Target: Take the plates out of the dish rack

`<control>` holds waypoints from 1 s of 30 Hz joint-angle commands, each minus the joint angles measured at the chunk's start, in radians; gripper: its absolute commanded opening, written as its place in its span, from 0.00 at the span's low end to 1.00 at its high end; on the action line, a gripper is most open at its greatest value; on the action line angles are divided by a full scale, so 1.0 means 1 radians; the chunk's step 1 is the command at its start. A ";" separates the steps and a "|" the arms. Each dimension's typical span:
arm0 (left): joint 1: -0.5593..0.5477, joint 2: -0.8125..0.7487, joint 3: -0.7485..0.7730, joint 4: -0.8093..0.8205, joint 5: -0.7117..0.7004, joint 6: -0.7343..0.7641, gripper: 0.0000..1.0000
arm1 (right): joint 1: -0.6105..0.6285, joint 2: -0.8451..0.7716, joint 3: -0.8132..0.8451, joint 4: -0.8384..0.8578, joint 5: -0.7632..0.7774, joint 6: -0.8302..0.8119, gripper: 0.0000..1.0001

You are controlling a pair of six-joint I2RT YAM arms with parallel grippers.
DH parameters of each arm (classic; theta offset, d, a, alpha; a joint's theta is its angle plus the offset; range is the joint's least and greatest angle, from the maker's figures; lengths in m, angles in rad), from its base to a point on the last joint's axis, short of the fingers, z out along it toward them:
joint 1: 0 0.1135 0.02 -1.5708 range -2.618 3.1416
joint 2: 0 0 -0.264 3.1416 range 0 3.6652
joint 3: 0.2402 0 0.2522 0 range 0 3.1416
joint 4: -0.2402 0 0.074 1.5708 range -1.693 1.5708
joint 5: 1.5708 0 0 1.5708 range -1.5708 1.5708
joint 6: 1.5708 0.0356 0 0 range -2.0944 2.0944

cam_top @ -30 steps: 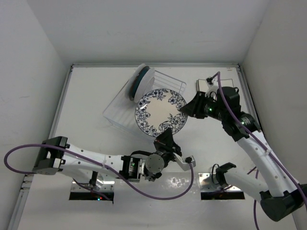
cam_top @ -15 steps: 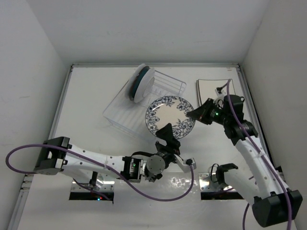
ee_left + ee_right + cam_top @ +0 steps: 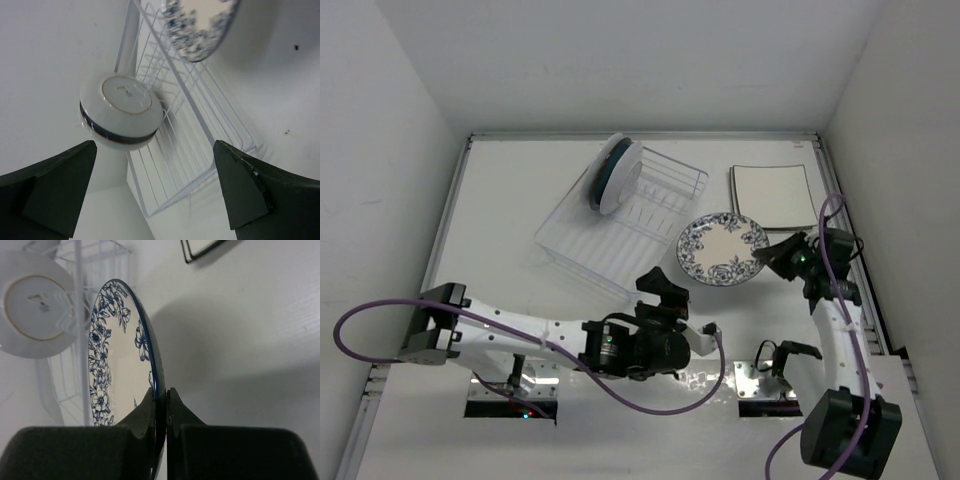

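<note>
At the near edge, the right arm's purple cable is partly cut off by the lower border of the top view. The left end effector [image 3: 155,165] hangs in front of the dish rack [image 3: 650,195] with its fingers [image 3: 50,192] spread wide and nothing between them. The top view shows it only as a dark lump, so its height above the bench [image 3: 500,210] cannot be told.

To the right, the right end effector [image 3: 160,392] is pinched tight on the rim of the blue floral plate [image 3: 723,248]. This plate is out of the rack and tilted, between the rack's right corner and the square cream plates [image 3: 773,196]. It is near both, but whether its lower edge touches the bench is hidden. The right wrist view cuts off the bottom of the plate.

The rack sits askew on the bench. At its far left end several round plates stand on edge, a dark teal one between white ones. The front one's face is turned away. The square plates lie flat, well right of the rack and close to the bench's right edge.

Bare white bench shows left of the rack and beyond it. White walls [image 3: 650,60] close in on three sides.
</note>
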 commanded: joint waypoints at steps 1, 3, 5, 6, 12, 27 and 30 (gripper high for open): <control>0.007 -0.056 -0.025 0.094 -0.162 -0.092 1.00 | -0.001 -0.018 -0.057 0.190 -0.136 -0.020 0.00; 0.055 -0.071 0.001 0.159 -0.185 -0.125 1.00 | -0.001 -0.016 -0.104 0.198 -0.143 -0.046 0.00; 0.138 -0.058 0.137 0.095 -0.188 -0.281 1.00 | -0.001 -0.020 -0.132 0.187 -0.140 -0.066 0.00; 0.173 -0.051 0.191 0.064 -0.183 -0.337 1.00 | -0.001 -0.024 -0.141 0.181 -0.136 -0.086 0.00; 0.507 -0.043 0.502 -0.206 0.017 -0.826 1.00 | -0.001 -0.013 -0.195 0.088 -0.056 -0.170 0.00; 0.951 0.076 0.608 -0.211 0.498 -0.992 0.98 | 0.001 0.105 -0.169 -0.115 0.336 -0.221 0.75; 0.995 0.119 0.611 -0.205 0.541 -0.997 0.97 | 0.001 0.076 -0.103 -0.187 0.401 -0.221 0.99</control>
